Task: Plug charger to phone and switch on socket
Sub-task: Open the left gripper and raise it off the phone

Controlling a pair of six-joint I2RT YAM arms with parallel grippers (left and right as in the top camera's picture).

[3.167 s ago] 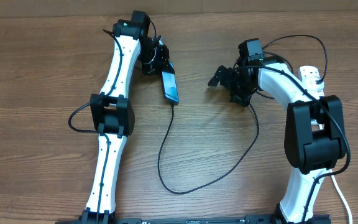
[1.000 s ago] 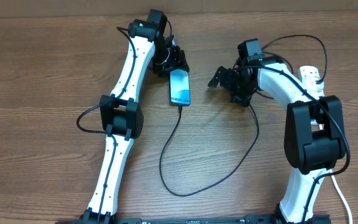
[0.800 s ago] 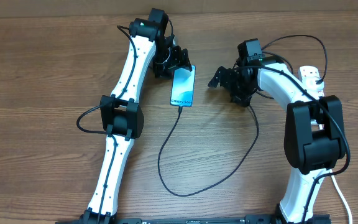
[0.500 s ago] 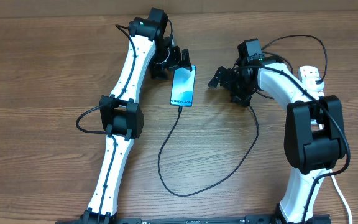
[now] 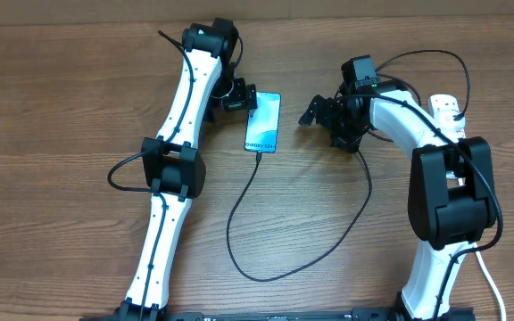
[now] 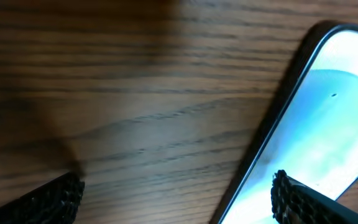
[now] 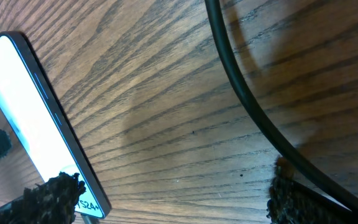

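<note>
your left gripper has just let go of the phone. a second ago the phone was still between its fingers, a little more to the left. now the jaws stand fully apart and hold nothing, and the gripper has drawn back to just beside the phone's upper left corner.

the phone lies flat on the table, between the two arms, with the screen up and lit. the tip of the charger meets the phone's lower end, and from above it looks plugged in, though i cannot tell how deep it sits. from there the charger runs in a long loop over the table and back up toward the right arm.

your right gripper has not moved in this time. it is also wide open and empty, near the phone's right side, and the charger passes close under it.

so the first half of the task looks done to me, and what remains is the socket. it is the white strip at the far right, partly hidden behind the right arm. its switch is too small to read. the right arm is the nearer one, so i would expect it to do the pressing.
</note>
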